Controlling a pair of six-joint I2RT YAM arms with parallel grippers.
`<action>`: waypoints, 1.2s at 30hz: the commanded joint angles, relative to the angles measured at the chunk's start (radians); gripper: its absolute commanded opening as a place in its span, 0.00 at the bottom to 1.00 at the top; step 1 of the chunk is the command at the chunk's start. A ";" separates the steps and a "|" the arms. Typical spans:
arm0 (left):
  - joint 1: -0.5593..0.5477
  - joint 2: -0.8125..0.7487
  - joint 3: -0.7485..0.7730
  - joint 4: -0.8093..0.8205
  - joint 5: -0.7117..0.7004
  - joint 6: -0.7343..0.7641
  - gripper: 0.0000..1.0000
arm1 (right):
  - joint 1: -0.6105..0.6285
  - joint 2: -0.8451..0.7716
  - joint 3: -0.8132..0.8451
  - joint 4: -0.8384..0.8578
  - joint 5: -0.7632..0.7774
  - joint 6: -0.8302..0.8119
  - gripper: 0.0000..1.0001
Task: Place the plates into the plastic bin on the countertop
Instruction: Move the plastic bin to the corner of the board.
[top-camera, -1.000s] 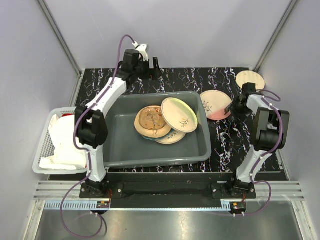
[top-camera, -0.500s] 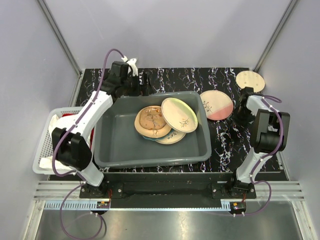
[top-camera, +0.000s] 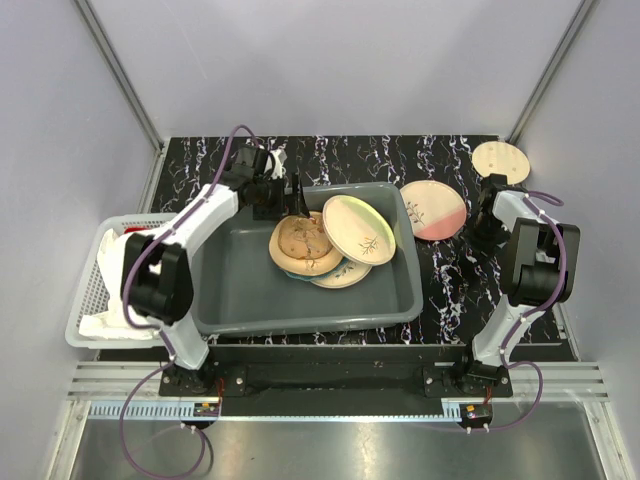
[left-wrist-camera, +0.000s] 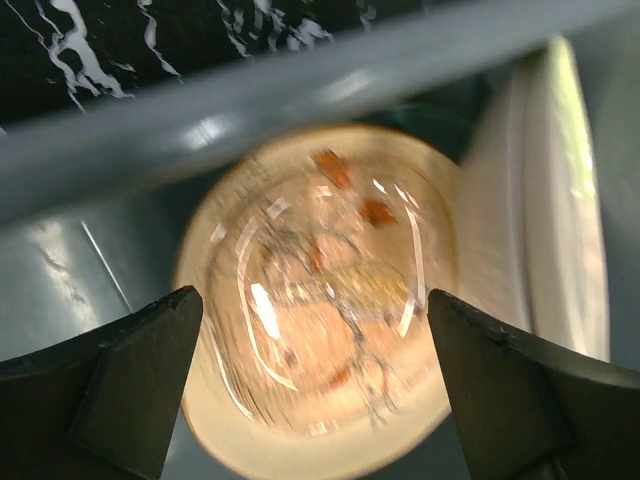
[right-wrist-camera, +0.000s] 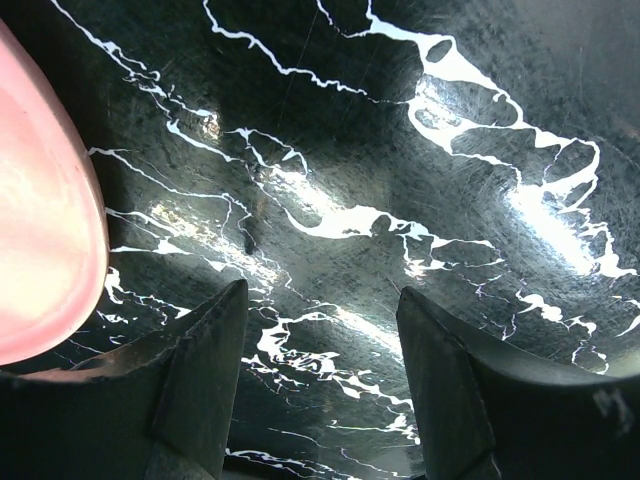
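The grey plastic bin (top-camera: 230, 290) stands mid-countertop and holds an orange patterned plate (top-camera: 303, 240), a cream plate with a sprig (top-camera: 358, 229) leaning on it, and another plate (top-camera: 342, 274) beneath. My left gripper (top-camera: 293, 195) is open and empty over the bin's far rim. In the left wrist view it (left-wrist-camera: 312, 300) frames the blurred orange plate (left-wrist-camera: 320, 250) below. A cream-and-pink plate (top-camera: 432, 210) and a peach plate (top-camera: 500, 160) lie on the black countertop (top-camera: 450, 280). My right gripper (top-camera: 484, 228) is open and empty, low over the countertop (right-wrist-camera: 400, 150), the pink plate (right-wrist-camera: 40, 200) at its left.
A white mesh basket (top-camera: 95, 290) with white cloth stands left of the bin. The bin's far rim (left-wrist-camera: 300, 100) runs close under my left gripper. Grey walls close in the back and both sides.
My left arm has swung from behind the bin to over its far rim, above the plates. My right gripper drew back rightward from the pink plate, then held still.
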 joint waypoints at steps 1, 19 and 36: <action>0.042 0.091 0.089 0.147 -0.035 -0.016 0.99 | -0.001 -0.045 0.005 0.010 0.003 -0.001 0.69; 0.151 0.474 0.458 0.419 -0.123 -0.169 0.99 | -0.009 -0.042 0.048 0.050 -0.034 -0.023 0.69; 0.194 0.790 0.851 0.563 -0.227 -0.246 0.99 | 0.016 -0.005 0.206 0.131 -0.264 -0.112 0.69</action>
